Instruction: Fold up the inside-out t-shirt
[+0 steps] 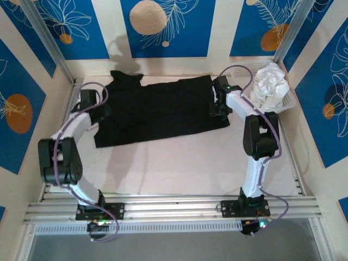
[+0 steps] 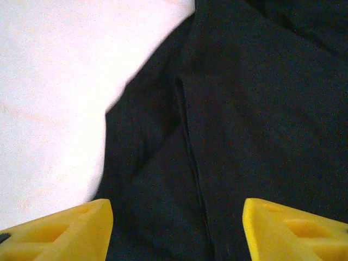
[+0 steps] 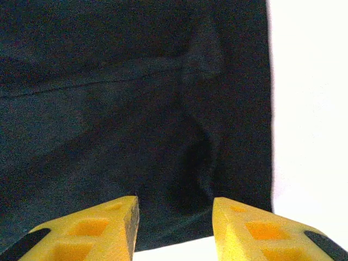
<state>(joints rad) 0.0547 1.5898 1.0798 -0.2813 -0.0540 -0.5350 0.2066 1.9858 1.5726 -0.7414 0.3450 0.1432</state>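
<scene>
You will find no text, label, brand, number or sign to read here. The t-shirt gives you plain black cloth and seams in the top and both wrist views. The blue wall panels carry leaf drawings and orange discs, with no letters on them.
</scene>
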